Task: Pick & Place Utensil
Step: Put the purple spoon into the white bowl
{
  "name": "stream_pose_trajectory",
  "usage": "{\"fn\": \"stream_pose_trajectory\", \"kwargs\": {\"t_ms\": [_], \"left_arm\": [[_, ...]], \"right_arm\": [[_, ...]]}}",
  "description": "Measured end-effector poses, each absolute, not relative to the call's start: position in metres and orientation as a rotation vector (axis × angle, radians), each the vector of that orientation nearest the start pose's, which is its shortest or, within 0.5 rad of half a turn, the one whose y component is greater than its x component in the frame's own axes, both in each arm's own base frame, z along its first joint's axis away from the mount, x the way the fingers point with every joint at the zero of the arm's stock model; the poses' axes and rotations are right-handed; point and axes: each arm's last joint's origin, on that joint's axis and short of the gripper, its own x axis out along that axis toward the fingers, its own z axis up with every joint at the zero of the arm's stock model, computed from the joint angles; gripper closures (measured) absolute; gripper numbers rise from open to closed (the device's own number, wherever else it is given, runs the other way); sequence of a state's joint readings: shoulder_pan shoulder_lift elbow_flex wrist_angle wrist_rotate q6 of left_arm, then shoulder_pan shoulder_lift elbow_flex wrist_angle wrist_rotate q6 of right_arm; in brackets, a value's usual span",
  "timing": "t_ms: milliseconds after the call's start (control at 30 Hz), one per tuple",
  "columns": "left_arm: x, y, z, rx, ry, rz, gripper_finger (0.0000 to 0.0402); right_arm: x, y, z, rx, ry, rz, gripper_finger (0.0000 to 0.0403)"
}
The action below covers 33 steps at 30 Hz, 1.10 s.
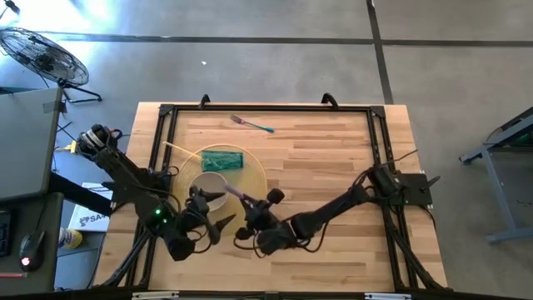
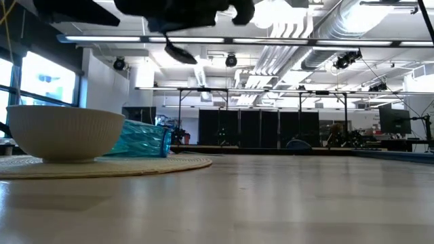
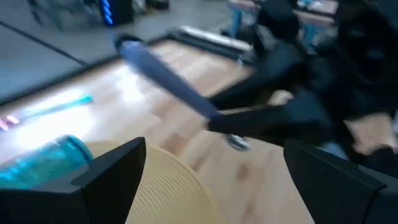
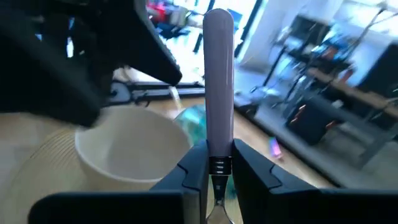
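Currently the lilac-handled utensil (image 4: 218, 81) is clamped between the right gripper (image 4: 217, 167) fingers, handle sticking out beyond them toward the white bowl (image 1: 208, 185), off the tabletop near its middle. The bowl sits on the round woven placemat (image 1: 253, 171), beside a teal container (image 1: 221, 159). Just beside the bowl, the left gripper (image 1: 213, 227) hangs with fingers spread wide, holding nothing. The utensil's head is a spoon. A teal-handled fork (image 1: 252, 124) lies near the back edge.
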<state>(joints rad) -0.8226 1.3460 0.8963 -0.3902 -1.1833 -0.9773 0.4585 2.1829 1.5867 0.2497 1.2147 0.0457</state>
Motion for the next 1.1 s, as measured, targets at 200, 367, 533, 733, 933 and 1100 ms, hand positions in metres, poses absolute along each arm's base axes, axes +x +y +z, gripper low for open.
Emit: {"fn": "stream_pose_trajectory", "kwargs": {"t_ms": [200,367,533,733,933,1100], "left_arm": [[0.196,-0.171,0.254,-0.146,0.139,0.589,0.0027],[0.204,-0.173,0.26,-0.137,0.142,0.558,0.0027],[0.209,-0.178,0.269,-0.118,0.128,0.515,0.0027],[0.212,-0.177,0.271,-0.114,0.12,0.518,0.0034],[0.214,-0.173,0.273,-0.131,0.081,0.578,0.0119],[0.218,-0.17,0.276,-0.156,0.065,0.595,0.023]], "right_arm": [[0.441,0.204,0.216,-0.304,0.175,-0.741,0.0354],[0.443,0.204,0.22,-0.334,0.165,-0.712,0.0358],[0.445,0.204,0.22,-0.331,0.153,-0.647,0.0351],[0.444,0.203,0.225,-0.367,0.149,-0.702,0.0356],[0.444,0.203,0.226,-0.374,0.147,-0.713,0.0352],[0.444,0.204,0.225,-0.383,0.148,-0.674,0.0354]]}}
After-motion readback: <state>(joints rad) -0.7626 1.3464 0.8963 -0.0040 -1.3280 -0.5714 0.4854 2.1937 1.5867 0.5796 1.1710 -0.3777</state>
